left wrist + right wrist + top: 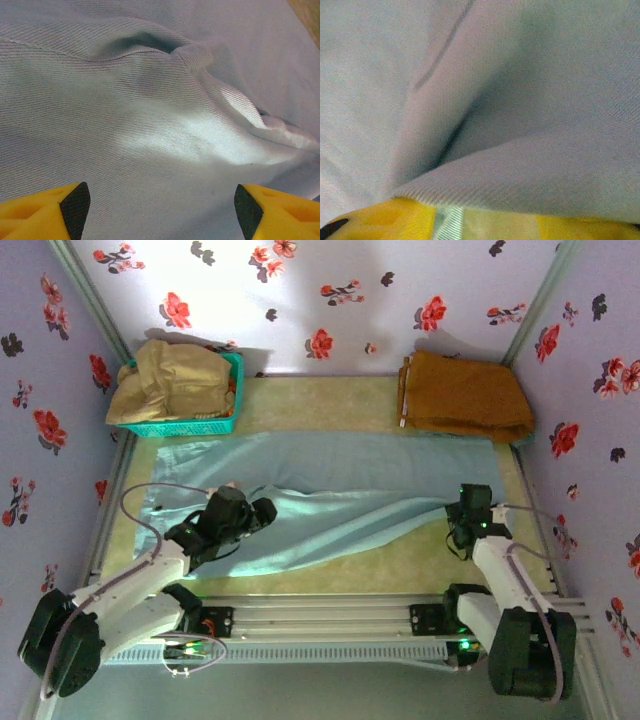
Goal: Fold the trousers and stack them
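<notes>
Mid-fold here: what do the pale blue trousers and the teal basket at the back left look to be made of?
The trousers look like thin woven cloth, probably a cotton-type twill, matte: fine diagonal ribs show close up and it falls into soft folds. The basket looks like moulded plastic with perforated walls, though it is too small to be sure.

Looks like a robotics lab booth dressed up homey, not a real room. Two robot arms (140, 585) are bolted to metal rails (330, 618) at the table (330, 400) edge, cables (135, 505) looping around. The walls (400, 330) are flat panels with flowery wallpaper, joined by bare metal corner strips (535, 300). Laundry props too: a basket (190, 427) of clothes, a folded orange-brown garment (465, 395), trousers (340, 490) spread out.
</notes>
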Robot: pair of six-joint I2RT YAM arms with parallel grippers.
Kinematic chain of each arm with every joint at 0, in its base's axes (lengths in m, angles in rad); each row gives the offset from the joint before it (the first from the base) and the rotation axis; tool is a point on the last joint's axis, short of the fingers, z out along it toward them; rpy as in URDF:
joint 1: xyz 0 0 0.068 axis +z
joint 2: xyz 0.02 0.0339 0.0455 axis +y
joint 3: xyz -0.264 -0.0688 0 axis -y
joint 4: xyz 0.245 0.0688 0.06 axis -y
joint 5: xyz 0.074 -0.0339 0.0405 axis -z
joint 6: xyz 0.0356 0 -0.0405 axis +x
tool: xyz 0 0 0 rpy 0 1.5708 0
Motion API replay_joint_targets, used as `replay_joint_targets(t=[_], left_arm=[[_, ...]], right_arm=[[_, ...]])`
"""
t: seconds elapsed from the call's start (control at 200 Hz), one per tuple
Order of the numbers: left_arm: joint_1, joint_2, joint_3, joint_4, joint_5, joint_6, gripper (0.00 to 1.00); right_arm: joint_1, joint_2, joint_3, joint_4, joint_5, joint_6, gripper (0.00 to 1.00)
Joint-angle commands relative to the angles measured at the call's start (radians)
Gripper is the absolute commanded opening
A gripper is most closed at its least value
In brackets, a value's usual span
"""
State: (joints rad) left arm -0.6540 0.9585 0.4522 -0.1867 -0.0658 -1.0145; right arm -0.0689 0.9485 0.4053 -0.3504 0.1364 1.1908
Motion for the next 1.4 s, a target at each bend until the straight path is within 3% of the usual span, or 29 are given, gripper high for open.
replay_joint_targets(t=[0.0,0.14,0.265,0.525,0.84,1.095,1.215,1.305,1.395], left_arm=[[0.006,0.012,-0.014,0.027,0.004,-0.005,0.79],[0.007,0.025,-0.015,0.035,0.004,-0.001,0.79],[0.006,0.022,-0.018,0.030,0.005,0.002,0.79],[0.011,0.004,-0.020,0.018,0.001,0.007,0.79],[0.016,0.001,0.014,-0.018,0.014,0.049,0.79],[0.015,-0.047,0.008,-0.046,0.043,0.076,0.80],[0.014,-0.073,0.017,-0.070,0.075,0.083,0.79],[0.012,-0.093,0.017,-0.086,0.097,0.083,0.79],[-0.005,-0.096,0.017,-0.089,0.110,0.079,0.79]], right_arm=[[-0.037,0.043,0.037,0.037,0.041,-0.075,0.45],[-0.056,0.146,0.070,0.051,0.001,-0.100,0.27],[-0.064,0.181,0.093,0.075,-0.025,-0.117,0.18],[-0.071,0.111,0.184,-0.028,-0.067,-0.158,0.10],[-0.074,0.046,0.394,-0.246,-0.197,-0.267,0.12],[-0.097,-0.158,0.362,-0.486,-0.242,-0.347,0.15],[-0.106,-0.241,0.340,-0.592,-0.198,-0.368,0.15],[-0.107,-0.275,0.306,-0.577,-0.248,-0.352,0.25],[-0.103,-0.240,0.273,-0.533,-0.349,-0.347,0.44]])
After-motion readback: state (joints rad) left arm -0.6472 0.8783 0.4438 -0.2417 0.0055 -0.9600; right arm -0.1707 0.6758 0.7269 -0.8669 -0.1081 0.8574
